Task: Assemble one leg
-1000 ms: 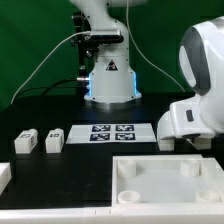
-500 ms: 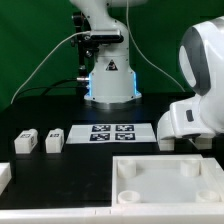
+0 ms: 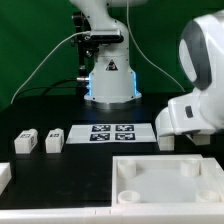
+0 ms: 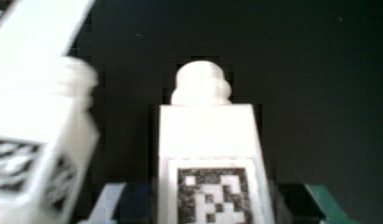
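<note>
Wrist view: my pincer (image 4: 209,208) is clamped on the leg (image 4: 209,140). The dark fingers (image 4: 120,200) sit flush against both of its sides, with no gap visible on either side. The leg lies lengthwise between them. Its black-and-white tag faces the camera, and its rounded peg (image 4: 202,80) points away from the wrist over the black table (image 4: 294,60).

A second leg (image 4: 46,130) lies just beside the held one, apart from it by a narrow dark strip. It is also tagged, with part of it cut off by the frame edge.

Exterior view: my arm housing (image 3: 198,85) fills the exterior view's right and hides the pincer. A small white block (image 3: 165,141) shows just under the housing, but I cannot tell which leg it is.

The marker board (image 3: 112,132) lies flat at mid-table in front of the arm base (image 3: 108,80). Two loose legs (image 3: 27,141) and (image 3: 54,140) sit side by side toward the exterior view's left, near the board but not touching it. The large flat panel (image 3: 150,160) with round corner sockets lies nearest the camera.
</note>
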### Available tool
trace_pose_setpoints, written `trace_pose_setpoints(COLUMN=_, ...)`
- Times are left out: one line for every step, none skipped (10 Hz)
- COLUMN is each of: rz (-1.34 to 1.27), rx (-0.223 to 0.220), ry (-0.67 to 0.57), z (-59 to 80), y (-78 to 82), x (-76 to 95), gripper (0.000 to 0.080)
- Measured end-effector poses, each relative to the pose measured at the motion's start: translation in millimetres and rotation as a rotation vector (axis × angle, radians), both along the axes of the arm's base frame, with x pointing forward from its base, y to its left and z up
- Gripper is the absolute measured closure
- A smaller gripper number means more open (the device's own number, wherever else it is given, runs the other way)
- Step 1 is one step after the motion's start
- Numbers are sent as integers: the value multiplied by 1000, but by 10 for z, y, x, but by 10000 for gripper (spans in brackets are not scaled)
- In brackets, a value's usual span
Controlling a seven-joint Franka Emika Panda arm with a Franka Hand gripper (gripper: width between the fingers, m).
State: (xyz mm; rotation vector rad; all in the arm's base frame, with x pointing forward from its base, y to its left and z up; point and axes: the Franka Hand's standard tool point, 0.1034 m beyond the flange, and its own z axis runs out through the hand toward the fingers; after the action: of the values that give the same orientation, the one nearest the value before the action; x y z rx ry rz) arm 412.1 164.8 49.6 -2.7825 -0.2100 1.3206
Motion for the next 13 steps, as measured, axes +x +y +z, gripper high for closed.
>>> trace_pose_setpoints(rz=-11, rx=1, ry=-30, z=135, y=-58, x=115, gripper=509)
trace_pose_setpoints(rz=-17, rx=16, ry=-119, z=292, y=-86, x=282, gripper=509)
trace_pose_setpoints(rz=-11, rx=42, ry=-211, z=470, y=-165, x=413, gripper=508)
trace_pose_setpoints(rz=-23, rx=64, ry=-354, z=621, y=-288, x=605, gripper=508)
trace_pose_setpoints(rz=-48, rx=63, ry=-437, z=767, y=-386, x=700, gripper=508)
trace_pose_setpoints(rz=-60, rx=64, ry=-522, z=897, y=-428, x=818, gripper=508)
trace_pose_setpoints(rz=-71, rx=73, ry=-679, z=867, y=-416, x=893, gripper=508)
trace_pose_setpoints(rz=-73, rx=74, ry=-770, z=841, y=-440, x=829, gripper=508)
trace_pose_setpoints(rz=-79, rx=78, ry=-844, z=847, y=-452, x=856, gripper=508)
trace_pose_setpoints(rz=-88, rx=90, ry=-970, z=853, y=-452, x=936, gripper=508)
trace_pose_setpoints(rz=-90, rx=99, ry=-1056, z=845, y=-484, x=979, gripper=508)
trace_pose_setpoints(rz=-106, rx=106, ry=-1123, z=904, y=-519, x=1217, gripper=508)
trace_pose_setpoints(rz=-122, rx=126, ry=-1258, z=1000, y=-492, x=1514, gripper=508)
